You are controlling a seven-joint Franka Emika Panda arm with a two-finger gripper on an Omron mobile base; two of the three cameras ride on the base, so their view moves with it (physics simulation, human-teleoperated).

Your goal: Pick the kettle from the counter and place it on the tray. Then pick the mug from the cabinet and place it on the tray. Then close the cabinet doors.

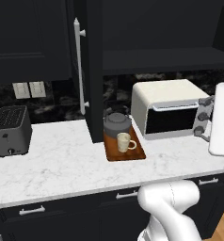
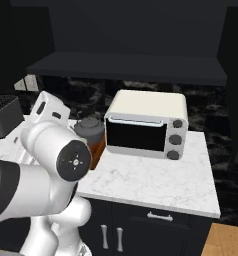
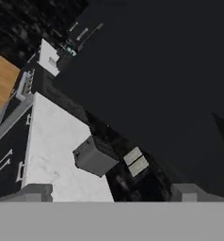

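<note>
You are looking at a home kitchen; white marble-look counter above black drawers; black wall cabinet overhead; toaster, toaster oven, kettle and mug on a tray; wall outlets.

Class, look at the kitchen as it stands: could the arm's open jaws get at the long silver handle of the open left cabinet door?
Probably yes. The handle faces the room with nothing in front of it, and the kettle and mug sit low on the tray, beside the door rather than before it.

No readable text, label or number shows anywhere.
</note>
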